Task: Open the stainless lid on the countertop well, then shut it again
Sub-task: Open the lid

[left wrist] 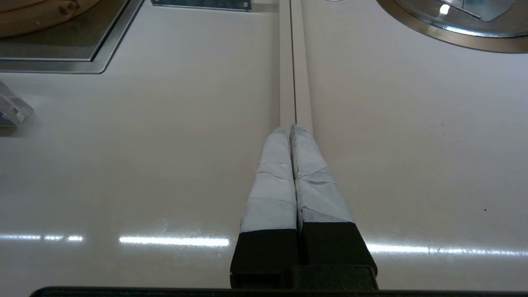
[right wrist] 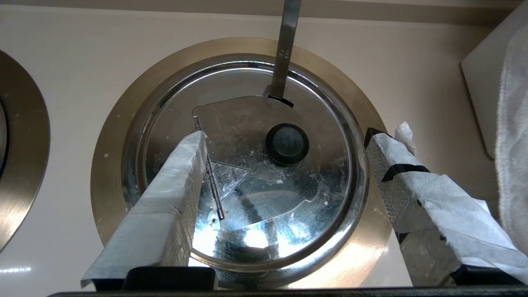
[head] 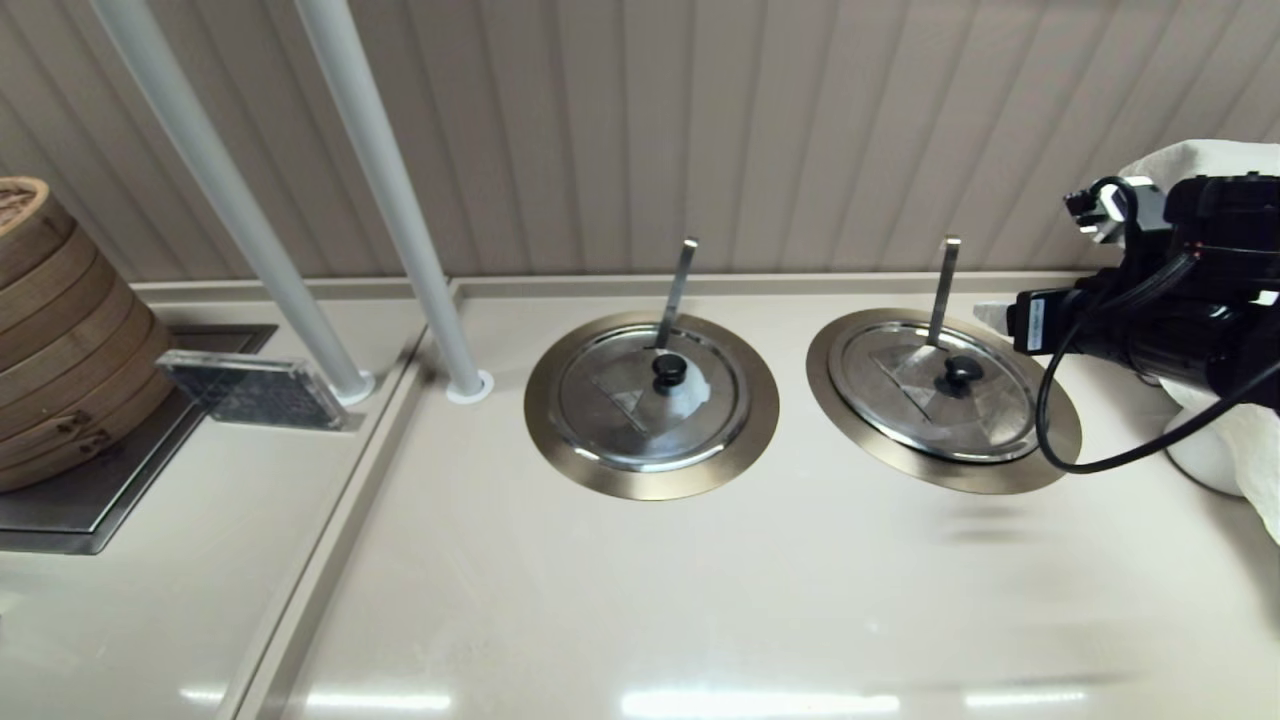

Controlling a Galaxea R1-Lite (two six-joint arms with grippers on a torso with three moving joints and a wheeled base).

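Observation:
The stainless lid (head: 915, 395) lies closed and flat in the countertop well, inside the bronze-toned ring (head: 1050, 440). Its black knob (head: 962, 374) sits on the wedge flap, and a flat steel utensil handle (head: 943, 290) sticks up behind it. My right gripper (head: 1000, 318) hovers at the well's right side. In the right wrist view this gripper (right wrist: 288, 136) is open, one taped finger (right wrist: 181, 173) over the lid (right wrist: 247, 231), the other finger (right wrist: 408, 173) beyond the ring (right wrist: 115, 165), and the knob (right wrist: 287, 144) between them, untouched. My left gripper (left wrist: 291, 128) is shut and empty over the counter seam.
The twin well (head: 560, 440) with a whitish patch on its lid sits to the left. Two white poles (head: 400, 200) rise by the seam. Bamboo steamers (head: 60, 330) and a clear block (head: 250, 390) stand far left. A white cloth-covered object (head: 1230, 440) is at the right edge.

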